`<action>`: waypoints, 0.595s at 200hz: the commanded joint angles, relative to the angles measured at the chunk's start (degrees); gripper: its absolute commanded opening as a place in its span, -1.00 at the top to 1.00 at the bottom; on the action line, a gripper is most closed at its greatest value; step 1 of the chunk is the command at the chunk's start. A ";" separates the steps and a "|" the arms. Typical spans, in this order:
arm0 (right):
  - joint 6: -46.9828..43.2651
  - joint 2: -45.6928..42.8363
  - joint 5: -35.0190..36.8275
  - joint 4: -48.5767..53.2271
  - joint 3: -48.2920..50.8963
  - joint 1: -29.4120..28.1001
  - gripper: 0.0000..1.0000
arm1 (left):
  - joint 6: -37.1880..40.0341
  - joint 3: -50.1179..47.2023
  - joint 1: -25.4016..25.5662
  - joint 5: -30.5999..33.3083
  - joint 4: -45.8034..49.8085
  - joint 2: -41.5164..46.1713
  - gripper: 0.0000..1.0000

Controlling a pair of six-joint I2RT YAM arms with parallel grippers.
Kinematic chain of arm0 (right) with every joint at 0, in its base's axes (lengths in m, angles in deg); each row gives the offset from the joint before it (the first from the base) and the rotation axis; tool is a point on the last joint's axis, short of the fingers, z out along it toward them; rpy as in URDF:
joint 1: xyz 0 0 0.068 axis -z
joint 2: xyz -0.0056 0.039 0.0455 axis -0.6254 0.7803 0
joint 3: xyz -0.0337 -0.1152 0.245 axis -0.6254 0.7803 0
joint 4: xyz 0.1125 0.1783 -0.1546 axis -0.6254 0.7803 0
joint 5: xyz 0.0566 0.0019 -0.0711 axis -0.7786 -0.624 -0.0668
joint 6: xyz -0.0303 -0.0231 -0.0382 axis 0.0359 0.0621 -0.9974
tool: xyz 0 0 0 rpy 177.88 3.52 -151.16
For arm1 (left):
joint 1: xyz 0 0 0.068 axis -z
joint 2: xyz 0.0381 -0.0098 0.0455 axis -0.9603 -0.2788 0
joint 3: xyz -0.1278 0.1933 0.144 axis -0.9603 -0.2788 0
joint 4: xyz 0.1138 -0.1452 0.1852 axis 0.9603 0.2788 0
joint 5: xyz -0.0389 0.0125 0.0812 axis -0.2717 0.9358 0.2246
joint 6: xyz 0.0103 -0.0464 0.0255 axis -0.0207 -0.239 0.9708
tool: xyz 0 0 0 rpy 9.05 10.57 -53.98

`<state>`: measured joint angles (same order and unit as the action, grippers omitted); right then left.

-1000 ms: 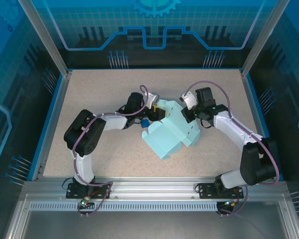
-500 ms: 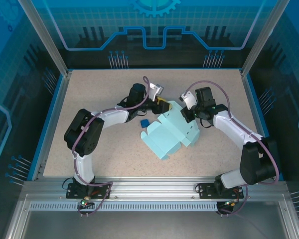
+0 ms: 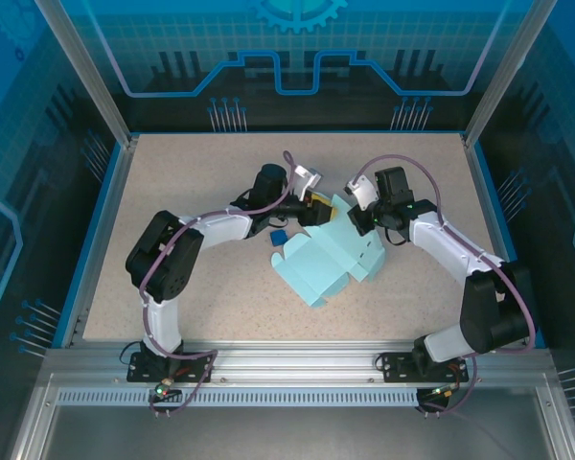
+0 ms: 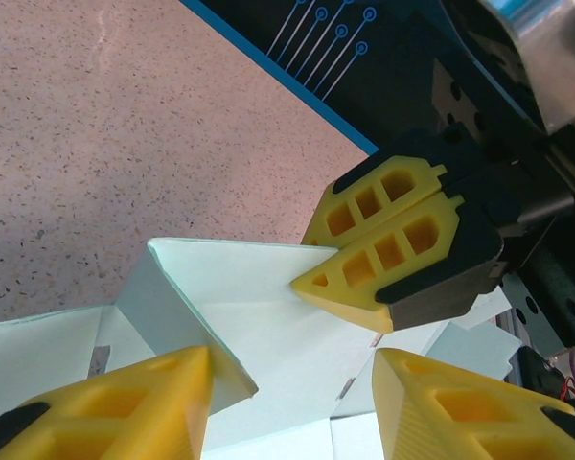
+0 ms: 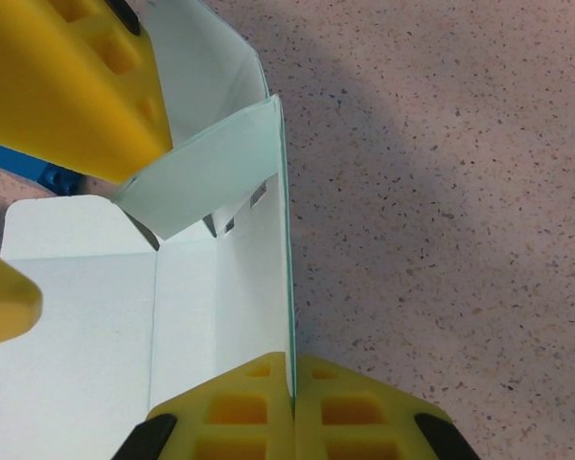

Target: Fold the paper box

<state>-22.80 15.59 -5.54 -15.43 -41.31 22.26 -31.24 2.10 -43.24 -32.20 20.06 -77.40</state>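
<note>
By the back flap of the paper box (image 3: 321, 264), the left end effector (image 4: 292, 374) has arrived, apart, ready to fold; the right end effector (image 5: 294, 369) pinches a wall.

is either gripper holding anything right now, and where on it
The right gripper is shut on the paper box, pinching the edge of an upright panel. The left gripper holds nothing: its jaws stand open astride a raised flap.

No readable text – (nor labels).
</note>
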 commanded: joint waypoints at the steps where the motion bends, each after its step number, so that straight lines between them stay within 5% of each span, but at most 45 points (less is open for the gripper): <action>1: -3.72 -0.28 1.40 0.59 -2.23 -0.10 1.00 | 0.87 -2.11 -0.83 1.11 -0.06 2.39 -0.01; 60: -10.59 -0.09 3.39 0.95 -3.20 -2.33 1.00 | 5.18 -7.11 -4.82 7.25 6.93 10.61 -0.09; 119: -19.86 0.91 18.74 -4.93 0.08 -9.45 1.00 | 5.58 -8.58 -9.95 18.11 16.13 15.62 -0.11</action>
<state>-36.57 15.80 4.39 -16.04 -42.73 15.99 -27.08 -5.99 -51.29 -20.53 29.38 -63.17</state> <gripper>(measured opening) 0.061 0.559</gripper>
